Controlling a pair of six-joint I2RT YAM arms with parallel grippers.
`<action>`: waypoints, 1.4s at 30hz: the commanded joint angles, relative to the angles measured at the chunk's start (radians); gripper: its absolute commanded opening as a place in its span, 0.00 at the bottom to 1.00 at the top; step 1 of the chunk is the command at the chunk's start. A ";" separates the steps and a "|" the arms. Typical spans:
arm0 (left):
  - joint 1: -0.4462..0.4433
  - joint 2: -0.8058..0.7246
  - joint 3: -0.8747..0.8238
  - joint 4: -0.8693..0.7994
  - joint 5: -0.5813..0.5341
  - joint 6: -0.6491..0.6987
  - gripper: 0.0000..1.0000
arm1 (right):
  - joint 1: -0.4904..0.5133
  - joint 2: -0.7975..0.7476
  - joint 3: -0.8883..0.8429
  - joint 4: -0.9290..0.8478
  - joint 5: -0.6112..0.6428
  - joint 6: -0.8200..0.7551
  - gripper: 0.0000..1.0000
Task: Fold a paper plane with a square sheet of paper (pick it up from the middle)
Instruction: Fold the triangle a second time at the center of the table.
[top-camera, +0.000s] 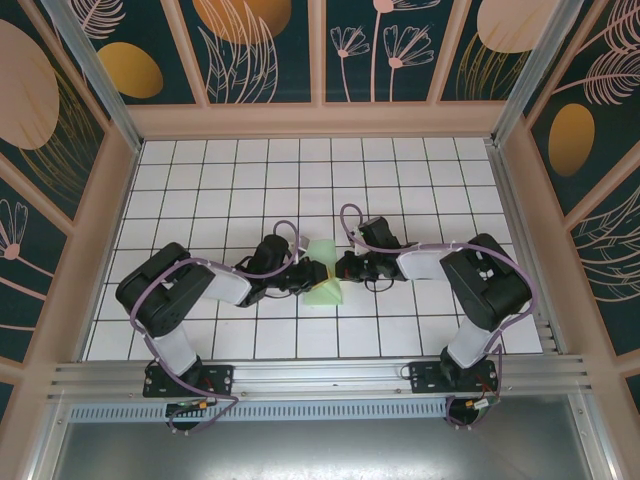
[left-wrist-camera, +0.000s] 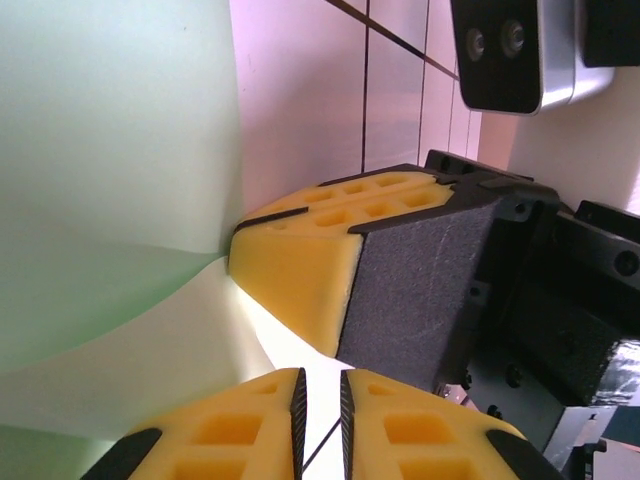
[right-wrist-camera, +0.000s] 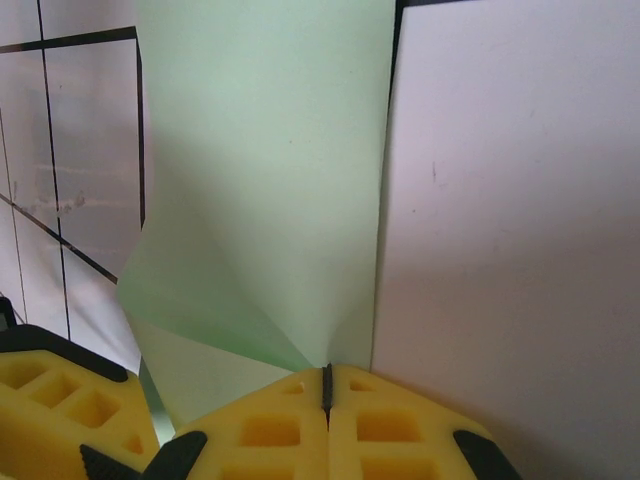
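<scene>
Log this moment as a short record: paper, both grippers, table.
paper: pale green sheet, bent and creased, held by the right gripper near the middle of the table
left gripper: part open
right gripper: shut, pinching the paper at its fingertips
table: white tiles with dark grid lines

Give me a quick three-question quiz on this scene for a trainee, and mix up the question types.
1. True or false: the right gripper is shut on the paper.
2. Where on the table is the paper? A far-left corner; B middle; C near-right edge.
3. Fill in: the finger pads are ___ in colour.
Key: 1 true; 2 B; 3 yellow.
</scene>
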 joint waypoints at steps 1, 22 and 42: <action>-0.005 0.016 -0.007 0.033 0.014 -0.008 0.20 | -0.011 0.019 0.024 0.000 0.027 -0.024 0.00; -0.011 0.063 0.015 -0.006 0.001 -0.002 0.19 | -0.020 0.027 0.030 -0.001 0.022 -0.035 0.00; -0.034 -0.186 -0.087 -0.143 -0.123 0.008 0.30 | 0.004 -0.096 -0.051 -0.032 0.070 0.051 0.00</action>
